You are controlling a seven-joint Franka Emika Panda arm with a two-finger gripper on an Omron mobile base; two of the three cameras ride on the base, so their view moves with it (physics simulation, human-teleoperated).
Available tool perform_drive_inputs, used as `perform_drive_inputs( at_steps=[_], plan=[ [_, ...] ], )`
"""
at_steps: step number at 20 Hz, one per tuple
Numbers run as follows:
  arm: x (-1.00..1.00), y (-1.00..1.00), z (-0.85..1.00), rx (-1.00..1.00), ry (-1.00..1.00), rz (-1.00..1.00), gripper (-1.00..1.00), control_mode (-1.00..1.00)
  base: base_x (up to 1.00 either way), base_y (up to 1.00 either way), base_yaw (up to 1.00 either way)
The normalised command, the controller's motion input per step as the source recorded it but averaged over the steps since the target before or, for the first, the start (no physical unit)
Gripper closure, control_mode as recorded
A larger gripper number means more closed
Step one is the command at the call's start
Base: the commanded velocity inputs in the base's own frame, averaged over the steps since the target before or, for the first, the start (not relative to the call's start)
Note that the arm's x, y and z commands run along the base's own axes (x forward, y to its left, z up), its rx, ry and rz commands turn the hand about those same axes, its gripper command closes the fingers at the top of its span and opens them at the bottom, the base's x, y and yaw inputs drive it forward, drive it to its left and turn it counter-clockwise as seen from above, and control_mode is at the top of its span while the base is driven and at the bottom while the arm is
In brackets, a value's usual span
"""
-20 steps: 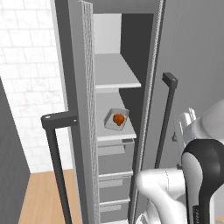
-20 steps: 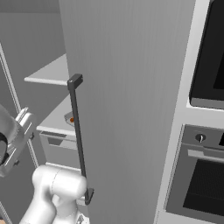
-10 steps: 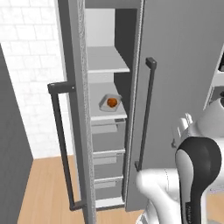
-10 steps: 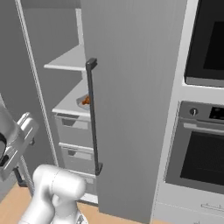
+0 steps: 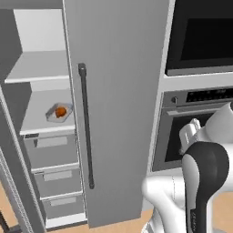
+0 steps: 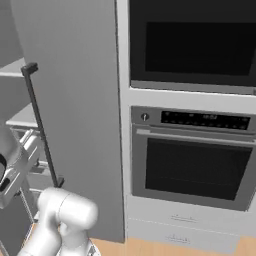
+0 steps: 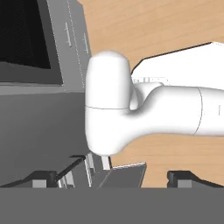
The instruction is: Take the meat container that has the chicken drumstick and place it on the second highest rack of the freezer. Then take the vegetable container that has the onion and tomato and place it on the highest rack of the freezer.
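The freezer (image 5: 118, 104) stands open, its door with the long dark bar handle (image 5: 85, 127) swung out toward me. The meat container (image 5: 59, 113) with the orange-brown chicken drumstick (image 5: 60, 110) rests on the lower of the two flat shelves (image 5: 36, 120). Above it the highest rack (image 5: 38, 68) is bare. My gripper (image 7: 113, 178) is open, its dark fingertips (image 7: 43, 177) wide apart with nothing held, and it hangs back near my own arm, well right of the freezer. The vegetable container with the onion and tomato is out of view.
Three grey drawers (image 5: 52, 152) sit below the shelves. To the right of the freezer door (image 6: 75, 100) stands a black-windowed double oven (image 6: 192, 165), upper window (image 5: 200, 36). Wooden floor (image 7: 153, 26) lies below.
Both base views have swung to the right, so the camera moved: the freezer slid left and the ovens came into view. The drumstick container stays on its shelf.
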Motion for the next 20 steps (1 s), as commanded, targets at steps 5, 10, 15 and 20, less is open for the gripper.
perform_drive_inputs(
  at_steps=[5,10,15,20],
  plan=[
    [0.00,0.00,0.00,0.00,0.00,0.00,-1.00,1.00,0.02,-1.00,-0.20],
    [0.00,0.00,0.00,0.00,0.00,0.00,-1.00,1.00,0.28,-1.00,-0.07],
    [0.00,0.00,0.00,0.00,0.00,0.00,-1.00,1.00,0.37,-1.00,0.00],
    [0.00,0.00,0.00,0.00,0.00,0.00,-1.00,1.00,0.24,-1.00,0.00]
  ],
)
